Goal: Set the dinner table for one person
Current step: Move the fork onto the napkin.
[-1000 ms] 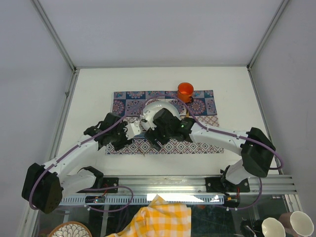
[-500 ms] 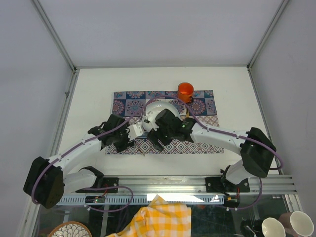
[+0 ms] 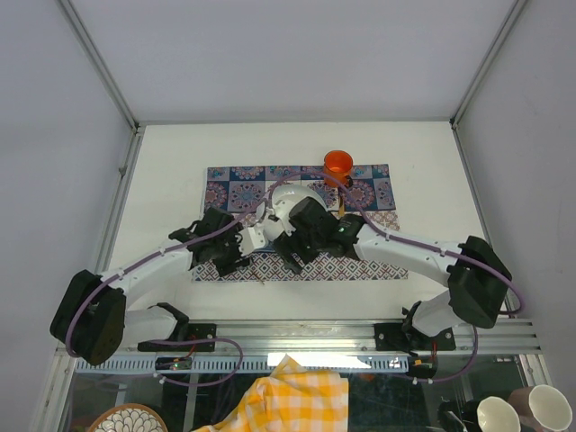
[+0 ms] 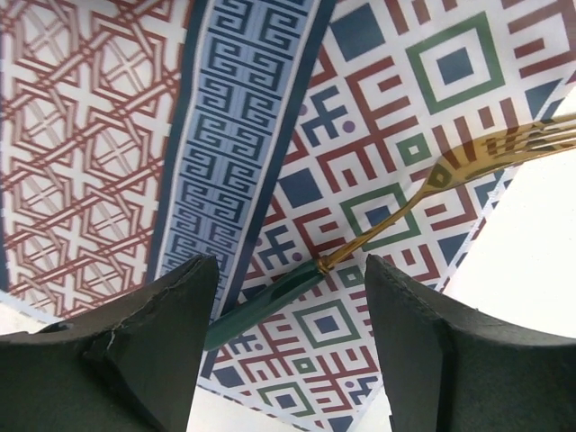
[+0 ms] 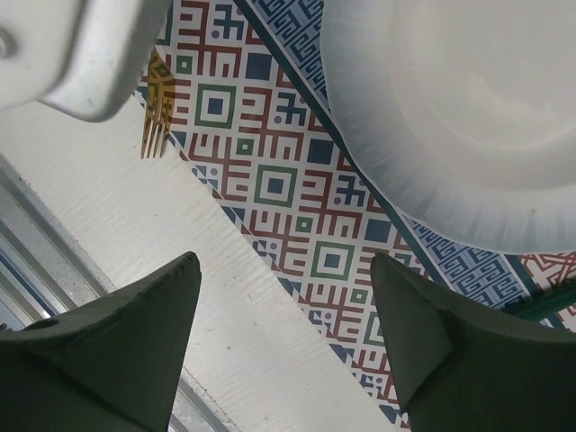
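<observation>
Both arms lean in over the patterned cloth [image 3: 369, 193], which lies in the middle of the dinner table [image 3: 166, 180] — the white top shows bare all round it. The left gripper [image 4: 286, 270] hangs over the cloth's near edge, fingers spread wide and holding nothing. In the gap below them lies a fork [image 4: 396, 211], gold tines and green handle, flat on the print, its tines at the cloth's edge. The right gripper [image 5: 283, 261] is spread too — empty, just beside the left one, with the white plate [image 5: 468, 108] sitting on the cloth beyond its fingers. An orange cup [image 3: 338, 163] stands at the cloth's far edge, near the plate.
</observation>
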Tool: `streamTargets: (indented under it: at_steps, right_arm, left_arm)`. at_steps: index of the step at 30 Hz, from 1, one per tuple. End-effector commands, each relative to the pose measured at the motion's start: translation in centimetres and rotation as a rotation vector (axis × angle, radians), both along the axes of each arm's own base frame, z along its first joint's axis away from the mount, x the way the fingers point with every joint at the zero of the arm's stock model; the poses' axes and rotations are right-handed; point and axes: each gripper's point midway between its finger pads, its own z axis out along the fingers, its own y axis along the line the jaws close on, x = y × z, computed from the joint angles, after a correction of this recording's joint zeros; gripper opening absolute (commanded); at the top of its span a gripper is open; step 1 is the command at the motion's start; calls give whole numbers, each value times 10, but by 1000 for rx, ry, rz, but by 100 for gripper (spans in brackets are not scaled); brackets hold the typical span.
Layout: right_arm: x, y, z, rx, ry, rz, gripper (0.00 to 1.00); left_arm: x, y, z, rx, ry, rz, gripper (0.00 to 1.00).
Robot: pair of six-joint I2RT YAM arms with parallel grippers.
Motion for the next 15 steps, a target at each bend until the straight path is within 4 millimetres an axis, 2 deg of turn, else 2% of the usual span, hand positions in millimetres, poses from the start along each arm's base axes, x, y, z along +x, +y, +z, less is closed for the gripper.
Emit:
streamTargets:
  at_steps: [1, 8, 15]
  right_arm:
    - [22, 14, 47, 148, -125, -47, 79]
    - [28, 6, 54, 160, -148, -78, 79]
    - [29, 5, 54, 161, -146, -83, 80]
  left_arm:
    - [-11, -15, -7, -6, 45, -117, 68]
    - [-17, -17, -16, 9, 110, -118, 66]
    - [-16, -14, -15, 30, 107, -103, 60]
